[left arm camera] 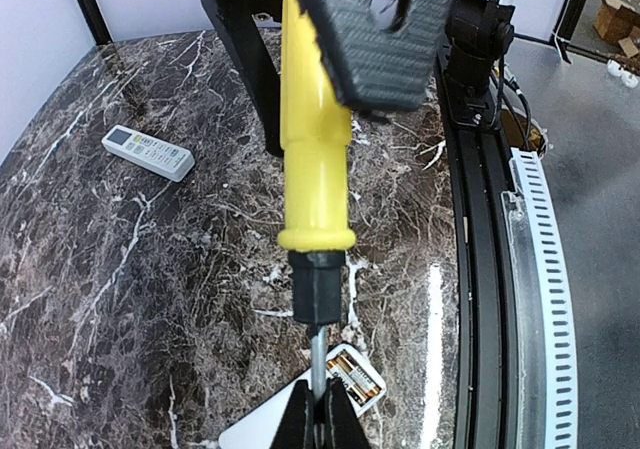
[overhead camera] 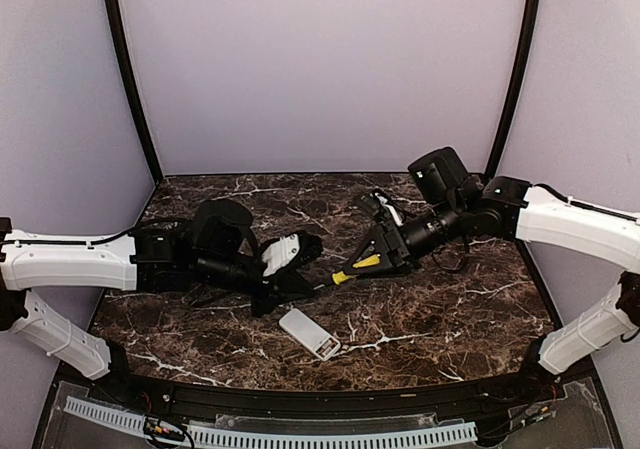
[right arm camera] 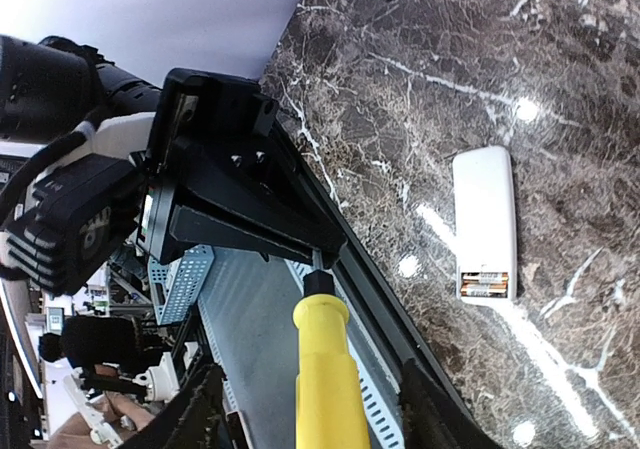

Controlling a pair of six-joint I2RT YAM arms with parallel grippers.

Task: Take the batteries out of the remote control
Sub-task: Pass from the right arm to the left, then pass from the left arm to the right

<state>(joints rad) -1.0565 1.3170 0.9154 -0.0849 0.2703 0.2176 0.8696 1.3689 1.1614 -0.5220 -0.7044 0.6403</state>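
The left arm reached in over the bench from the left of the remote control. The left jaws were shut tight on the thin metal end of the screwdriver. They were just behind the remote control and did not touch it.

The remote control lay flat on the bench near the front edge, with its back side up. One end of it stood open. The batteries sat inside that open end, side by side.

The screwdriver's yellow handle pointed to the right, behind the remote control. The right jaws sat around that handle but were apart, with a gap on each side, so they did not squeeze it.

A second remote, with its buttons up, lay well apart from the remote control and farther from the front edge. The right arm came in from the right of the remote control.
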